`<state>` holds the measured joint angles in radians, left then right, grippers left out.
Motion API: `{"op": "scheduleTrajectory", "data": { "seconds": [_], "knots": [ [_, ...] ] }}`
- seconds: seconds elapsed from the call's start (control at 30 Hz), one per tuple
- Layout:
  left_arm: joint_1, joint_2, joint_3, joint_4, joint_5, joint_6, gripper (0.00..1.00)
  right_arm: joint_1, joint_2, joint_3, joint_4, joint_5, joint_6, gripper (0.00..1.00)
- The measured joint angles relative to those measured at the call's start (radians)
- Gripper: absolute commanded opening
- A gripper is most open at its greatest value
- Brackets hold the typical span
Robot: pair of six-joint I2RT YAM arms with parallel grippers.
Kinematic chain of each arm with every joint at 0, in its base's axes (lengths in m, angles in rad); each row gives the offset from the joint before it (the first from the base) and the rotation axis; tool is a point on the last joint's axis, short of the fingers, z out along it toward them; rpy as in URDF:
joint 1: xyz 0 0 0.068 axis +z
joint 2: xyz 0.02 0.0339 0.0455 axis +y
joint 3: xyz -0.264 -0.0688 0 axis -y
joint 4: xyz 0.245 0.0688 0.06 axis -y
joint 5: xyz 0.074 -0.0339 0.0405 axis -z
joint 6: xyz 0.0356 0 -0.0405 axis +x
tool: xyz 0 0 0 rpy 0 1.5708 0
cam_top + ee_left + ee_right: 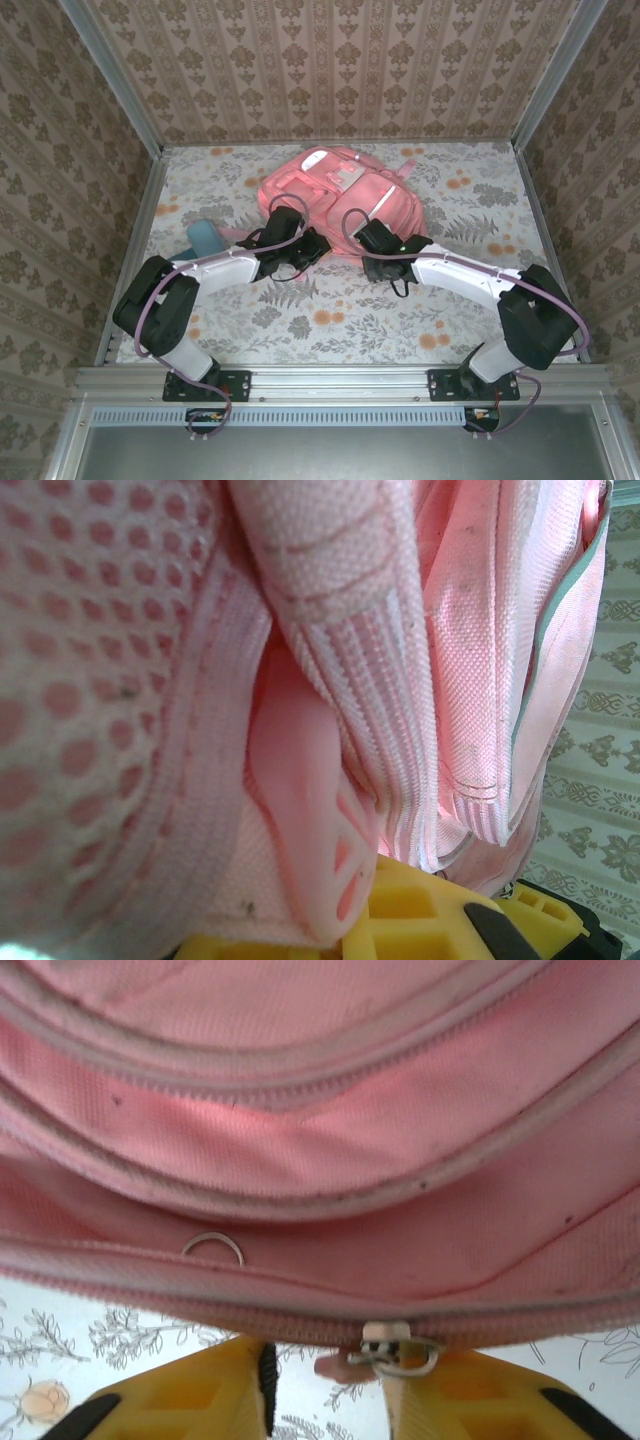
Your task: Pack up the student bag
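We are watching the student bag (340, 190) lying flat on the flower-patterned bench (470, 300), with both arms working at the bag's near edge. The left gripper (300, 245), at the bag's near-left corner, is clamping together on a fold of the bag's pink webbing. The right gripper (372, 240), at the bag's near-right side, is standing with fingers apart, a zipper pull (398, 1348) sitting at the inner edge of one finger. We are judging the step to be opening the zipper: the left should be holding the fabric taut while the right is closing squarely on the pull and drawing along the zipper line. We are finding no legible brand or writing; the bag's white patches (350, 178) are too small to read.
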<state>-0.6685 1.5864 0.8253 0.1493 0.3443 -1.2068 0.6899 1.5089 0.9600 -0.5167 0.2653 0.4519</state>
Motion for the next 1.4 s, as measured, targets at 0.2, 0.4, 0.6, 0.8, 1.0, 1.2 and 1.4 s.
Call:
{"op": "scheduleTrajectory", "data": {
  "seconds": [0.2,0.4,0.6,0.8,1.0,1.2,1.4],
  "knots": [
    [0.003,0.000,0.000,0.000,0.001,0.000,0.08,0.000,0.000,0.002,0.009,0.045,-0.003,0.22],
    [0.003,0.000,0.000,0.000,0.001,0.000,0.08,0.000,-0.035,-0.006,0.003,0.072,0.000,0.19],
    [0.010,0.000,0.000,-0.002,0.005,0.000,0.08,0.000,-0.068,-0.008,-0.014,0.098,0.014,0.26],
    [0.014,0.000,0.000,-0.009,0.008,0.001,0.08,0.000,-0.068,-0.008,-0.014,0.098,0.016,0.20],
    [0.015,-0.001,0.000,-0.012,0.008,0.003,0.08,0.000,-0.067,-0.008,-0.011,0.097,0.015,0.10],
    [0.020,-0.011,0.000,-0.019,0.008,0.009,0.08,-0.001,-0.067,-0.008,-0.010,0.095,0.015,0.03],
    [0.046,-0.039,-0.007,-0.046,0.008,0.027,0.06,-0.042,-0.072,-0.038,-0.012,0.090,0.035,0.00]
  ]
}}
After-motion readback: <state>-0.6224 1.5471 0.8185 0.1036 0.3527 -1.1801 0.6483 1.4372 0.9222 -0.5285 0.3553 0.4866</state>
